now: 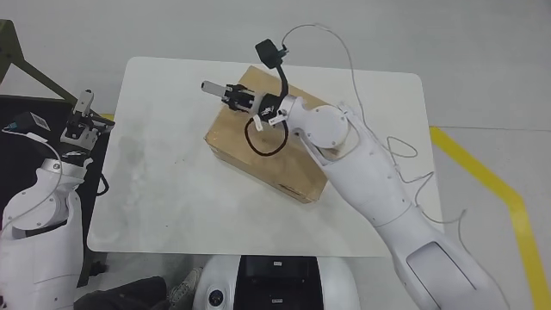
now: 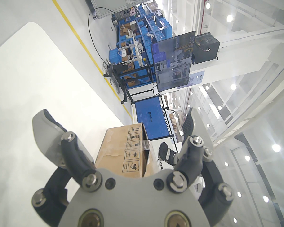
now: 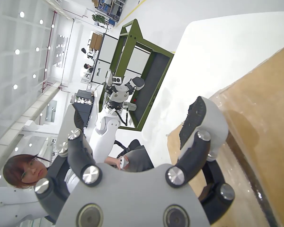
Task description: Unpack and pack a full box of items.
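We see a brown corrugated cardboard box (image 1: 231,131) resting on the white, smooth table with rounded corners (image 1: 164,189). It sits about mid-table and is turned at an angle to the table's edges. Its top is matte, with a glossy clear tape film stretched across it that wrinkles near one corner. One side panel, seen from the left wrist, carries a column of small black handling pictograms in boxed frames, along with smaller print that we cannot make out.

The right arm stretches in over the box, wrist bent so that the right gripper (image 1: 212,89) pokes out past the box's far corner, low above the cardboard. Its two grey metal fingers, faced with rough black rubber pads (image 3: 191,121), are spread wide with nothing between them, and one pad hangs just above the taped top. A black cable loop (image 1: 255,145) droops from the wrist onto the box.

The left arm is off the table's left edge, well apart from the box, with the left gripper (image 1: 83,110) raised and pointing away from the robot. Its curved fingers are likewise splayed apart and hold nothing.

A yellow painted line (image 1: 486,168) runs along the grey floor beside the table.
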